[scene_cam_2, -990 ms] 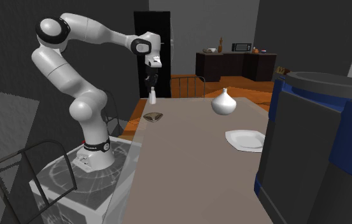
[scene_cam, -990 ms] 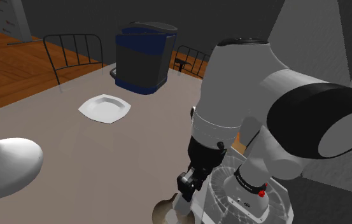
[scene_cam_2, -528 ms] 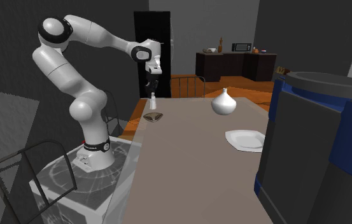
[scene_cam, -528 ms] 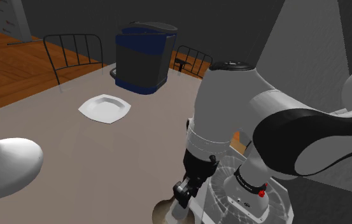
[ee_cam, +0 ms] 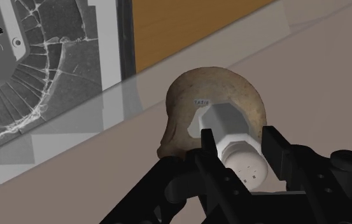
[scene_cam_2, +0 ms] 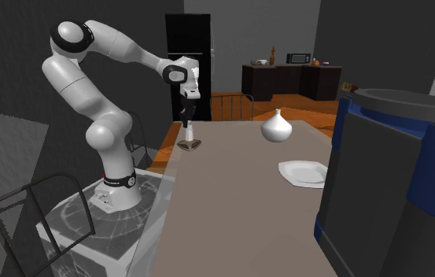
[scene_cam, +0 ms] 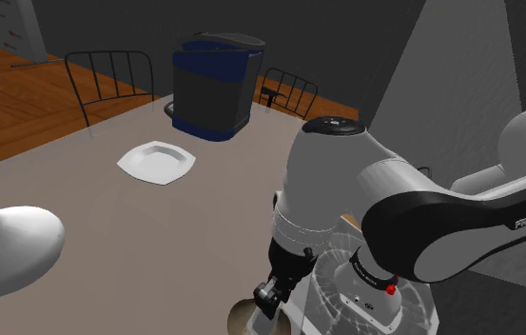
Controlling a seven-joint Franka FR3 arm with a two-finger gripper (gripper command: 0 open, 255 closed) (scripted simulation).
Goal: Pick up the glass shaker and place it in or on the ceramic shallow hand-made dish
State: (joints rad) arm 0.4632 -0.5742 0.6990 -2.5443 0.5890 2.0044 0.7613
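Observation:
My black gripper (ee_cam: 239, 144) is shut on a white shaker (ee_cam: 245, 163) with a dotted cap and a faceted body. It holds the shaker upright over the brown, rough-rimmed shallow dish (ee_cam: 232, 95). The shaker's base is at the dish's pale hollow; whether it touches I cannot tell. In the second exterior view the gripper (scene_cam_2: 186, 126) hangs straight down with the shaker (scene_cam_2: 187, 135) just over the dish (scene_cam_2: 191, 145), close to the table's corner by the stand. In the shoulder view the gripper (scene_cam: 268, 299) stands above the dish (scene_cam: 240, 320) at the picture's lower edge.
A white plate (scene_cam: 159, 160) lies mid-table, a white squat vase (scene_cam: 4, 243) at the shoulder view's left, a blue and black appliance (scene_cam: 215, 86) at the far end. Wire chairs (scene_cam: 108, 76) stand round the table. The stand (ee_cam: 34, 70) lies just past the table edge.
The arm has come down with the shaker, from well above the table to just over the brown dish. The fingers stayed shut on it.

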